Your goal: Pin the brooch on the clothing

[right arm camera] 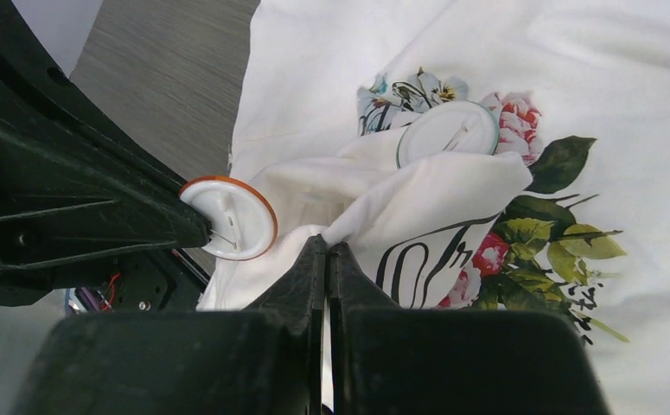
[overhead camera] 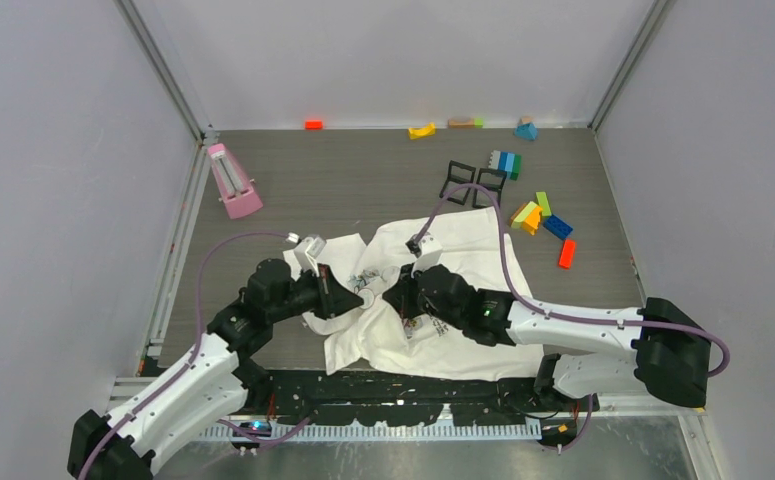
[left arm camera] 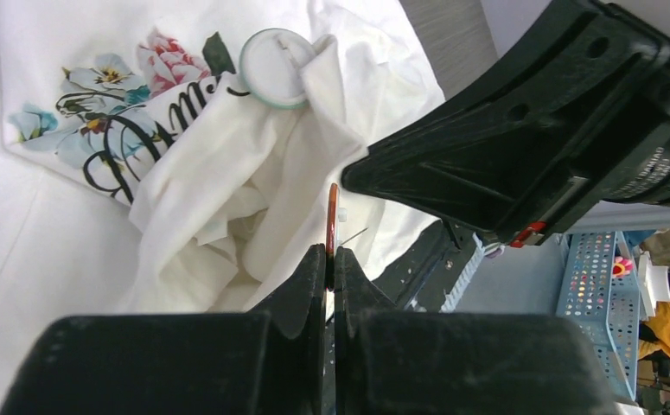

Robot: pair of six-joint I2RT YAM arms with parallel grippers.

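Observation:
The white T-shirt (overhead camera: 463,262) with the rose print lies crumpled mid-table. My left gripper (left arm camera: 332,251) is shut on an orange-rimmed round brooch (left arm camera: 332,212), seen edge-on, its thin pin sticking out to the right. In the right wrist view this brooch (right arm camera: 230,218) shows its white back and pin, close beside a raised fold of shirt. My right gripper (right arm camera: 328,245) is shut on that fold of the T-shirt (right arm camera: 383,207) and holds it up. A second round badge with a teal rim (right arm camera: 448,131) sits on the fold by the print; it also shows in the left wrist view (left arm camera: 277,67).
A pink wedge-shaped object (overhead camera: 231,180) stands at the back left. Two black square frames (overhead camera: 471,183) and several coloured blocks (overhead camera: 538,212) lie behind and right of the shirt. More small blocks (overhead camera: 422,130) line the back wall.

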